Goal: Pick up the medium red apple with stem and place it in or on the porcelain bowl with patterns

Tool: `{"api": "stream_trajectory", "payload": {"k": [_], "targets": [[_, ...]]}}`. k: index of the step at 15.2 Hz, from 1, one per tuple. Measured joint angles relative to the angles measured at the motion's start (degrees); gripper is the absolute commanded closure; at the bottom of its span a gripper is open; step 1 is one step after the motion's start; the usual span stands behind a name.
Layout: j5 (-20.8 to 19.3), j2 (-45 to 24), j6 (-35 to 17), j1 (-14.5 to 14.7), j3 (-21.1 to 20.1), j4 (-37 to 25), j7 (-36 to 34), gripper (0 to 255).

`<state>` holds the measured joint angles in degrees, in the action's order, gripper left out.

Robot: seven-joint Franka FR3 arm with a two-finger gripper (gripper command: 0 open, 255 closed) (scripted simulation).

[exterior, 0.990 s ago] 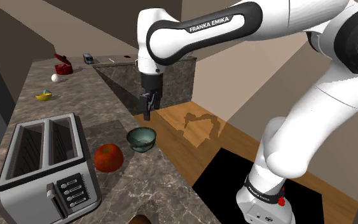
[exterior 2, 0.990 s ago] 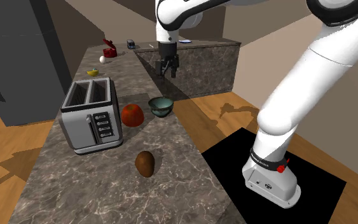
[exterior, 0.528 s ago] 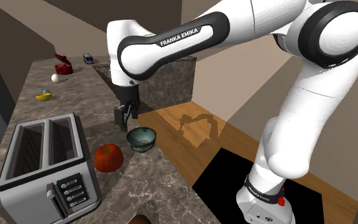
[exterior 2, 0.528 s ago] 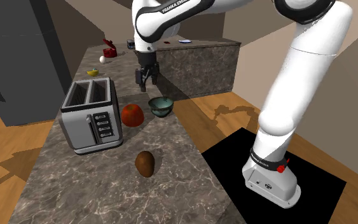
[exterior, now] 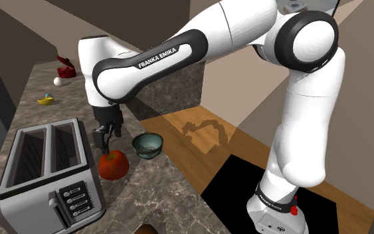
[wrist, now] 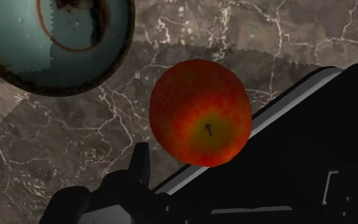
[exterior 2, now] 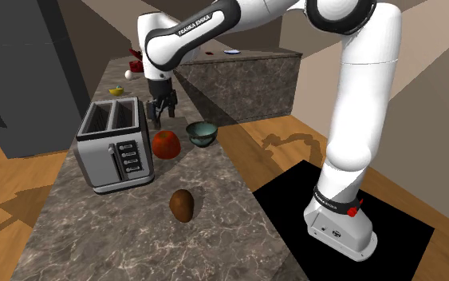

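Black two-finger claw (exterior: 103,138) hangs just above the round red apple with an orange blush and a short dark stem (exterior: 113,164), not touching it. The claw's fingers stand apart with nothing between them, plainest in the second exterior view.

The apple sits stem-up on the dark marbled stone desk (exterior 2: 135,235). It is just beside the silver two-slot toaster (exterior 2: 115,144); whether the two touch, I cannot tell. On the apple's other side, near but apart, stands the small teal-glazed bowl with a dark rim (exterior 2: 202,132). The wrist view shows a dark ring and blotches inside the bowl.

A brown egg-shaped object (exterior 2: 183,205) lies on the desk, well apart from the apple, towards the second exterior view's foreground. At the desk's far end are a small yellow object (exterior: 45,100), a white ball (exterior: 58,81) and a red object (exterior: 65,68).
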<state>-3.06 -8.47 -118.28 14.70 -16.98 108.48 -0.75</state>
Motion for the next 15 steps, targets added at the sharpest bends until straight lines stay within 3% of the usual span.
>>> {"api": "stream_trajectory", "payload": {"k": [6,13,14,15], "targets": [[-0.91,-2.27,-4.03,0.31,0.04,1.86,-0.61,0],[-0.98,-2.40,-4.46,0.34,0.04,2.15,-0.70,0],[-0.98,-2.40,-4.46,0.34,0.04,2.15,-0.70,255],[-0.98,-2.39,-4.46,0.34,0.04,2.15,-0.70,255]]}}
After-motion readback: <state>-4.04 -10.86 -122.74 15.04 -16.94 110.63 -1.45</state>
